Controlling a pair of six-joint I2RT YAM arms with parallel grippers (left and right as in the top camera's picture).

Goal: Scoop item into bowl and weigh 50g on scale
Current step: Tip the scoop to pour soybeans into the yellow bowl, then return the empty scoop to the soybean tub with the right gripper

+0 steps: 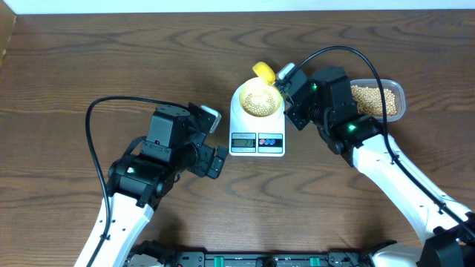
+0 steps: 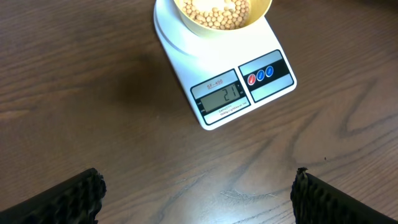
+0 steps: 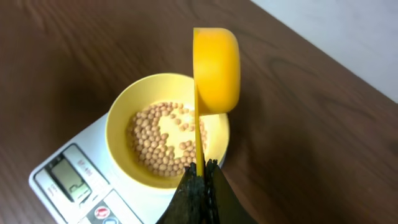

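Note:
The pale yellow bowl (image 1: 257, 99) sits on the white scale (image 1: 257, 139) and holds a layer of tan beans (image 3: 158, 140). The bowl (image 2: 221, 15) and the scale (image 2: 230, 68) also show in the left wrist view, where the display reads 21. My right gripper (image 3: 201, 168) is shut on the handle of a bright yellow scoop (image 3: 214, 68), turned on its side above the bowl's (image 3: 124, 118) far rim; the scoop (image 1: 263, 71) also shows in the overhead view. My left gripper (image 2: 196, 193) is open and empty over bare table, to the left of the scale.
A clear plastic tub (image 1: 378, 100) holding more beans stands to the right of the scale, behind my right arm. The table's far edge meets a white wall.

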